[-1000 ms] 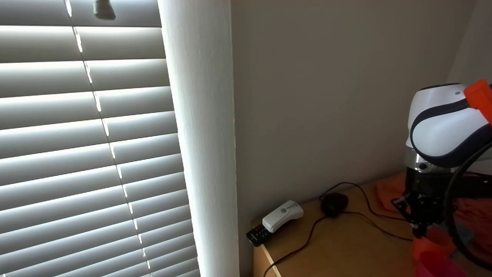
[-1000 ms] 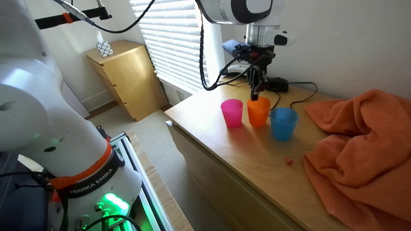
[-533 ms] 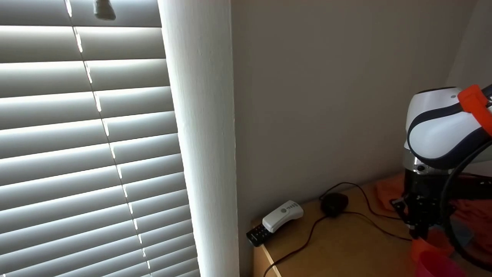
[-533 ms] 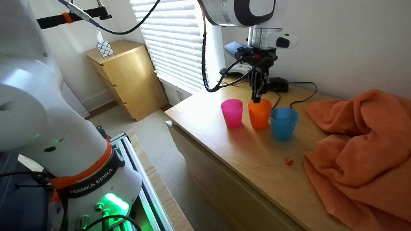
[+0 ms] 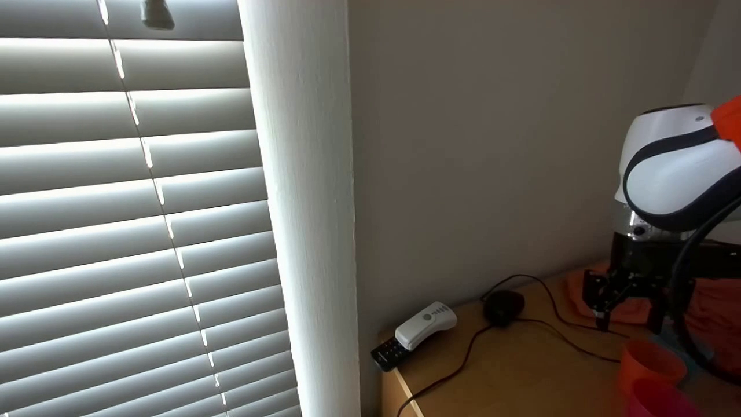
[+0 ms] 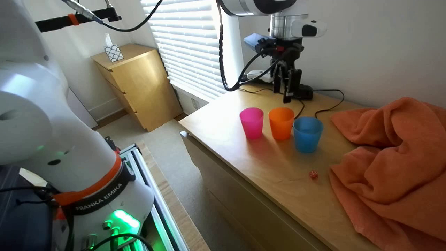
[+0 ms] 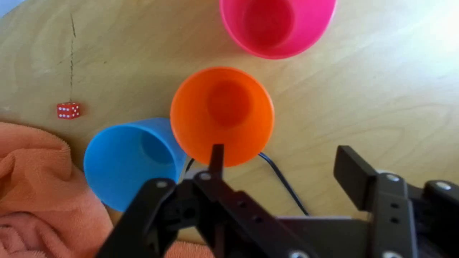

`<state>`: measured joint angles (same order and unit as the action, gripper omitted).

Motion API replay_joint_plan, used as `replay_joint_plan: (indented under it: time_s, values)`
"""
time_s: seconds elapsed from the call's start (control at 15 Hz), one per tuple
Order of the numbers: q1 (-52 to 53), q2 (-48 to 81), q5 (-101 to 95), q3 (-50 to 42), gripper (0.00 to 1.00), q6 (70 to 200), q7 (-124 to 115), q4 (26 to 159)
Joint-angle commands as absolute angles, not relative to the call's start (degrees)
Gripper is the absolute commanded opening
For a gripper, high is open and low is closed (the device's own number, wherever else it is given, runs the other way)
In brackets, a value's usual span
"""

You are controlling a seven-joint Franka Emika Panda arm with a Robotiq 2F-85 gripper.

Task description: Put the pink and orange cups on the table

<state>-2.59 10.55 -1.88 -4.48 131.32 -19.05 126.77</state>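
The orange cup stands upright on the wooden table, with the pink cup upright beside it. Both also show from above in the wrist view, where the orange cup is central and the pink cup is at the top edge. My gripper hovers over the orange cup, towards the wall, apart from it. In the wrist view the gripper has its jaws spread wide with nothing between them; one fingertip overlaps the orange rim in the picture.
A blue cup stands close against the orange one. A red die and a crumpled orange cloth lie further along the tabletop. Towards the wall are a black device with cables, a white remote and a black remote.
The gripper, shut at the orange cup's rim before, lowered slightly with the cup, then opened and rose away. The orange cup stays standing on the table; the pink and blue cups have not moved.
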Motion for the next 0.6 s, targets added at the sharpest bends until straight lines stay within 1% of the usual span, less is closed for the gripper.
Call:
replay_joint_plan:
  time_s: [0.0,0.53]
  values:
    - [-2.5,1.1,-2.5,-5.0,1.0,131.6,-18.6,131.8]
    - [-4.9,-13.6,-4.1,-4.4,1.0,132.8,-18.0,137.0]
